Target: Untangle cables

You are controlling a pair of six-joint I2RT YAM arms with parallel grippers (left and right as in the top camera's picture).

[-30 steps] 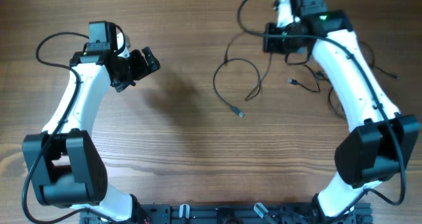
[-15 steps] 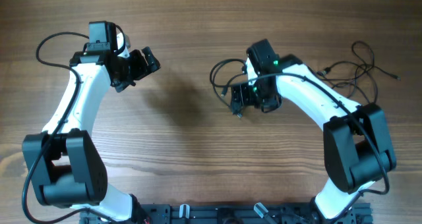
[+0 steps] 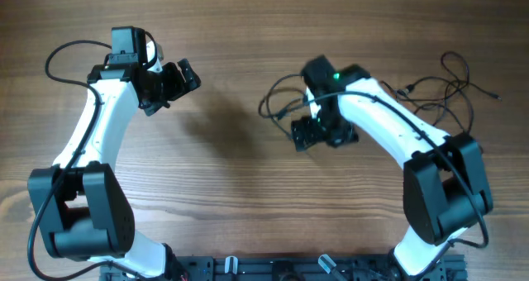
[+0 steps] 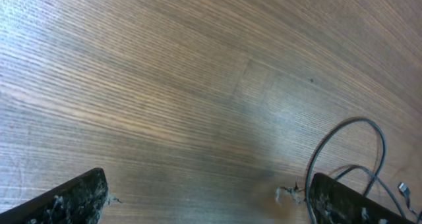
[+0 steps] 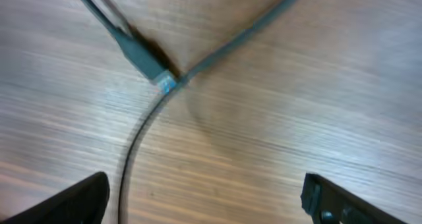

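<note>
Soft even light; cables (image 5: 140, 55) blurred up close

Table (image 3: 248, 190): mid-brown wood, fine streaked grain. Cables (image 4: 359, 119): black throughout; one plug (image 5: 163, 84) tipped pale silver-blue. My left arm (image 3: 92, 124) and right arm (image 3: 397, 128): white shells, black joints; green lamp (image 3: 336, 74) on the right. My left fingertips (image 4: 72, 197): black, pale flecks

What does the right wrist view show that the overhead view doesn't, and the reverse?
Only right wrist: the small plug connector of a thin black cable, its pale tip touching a second cable, ahead of the open right gripper. Only overhead: the open left gripper and the separate black cable tangle. Both: the brown wooden table and the thin black cable loop.
</note>
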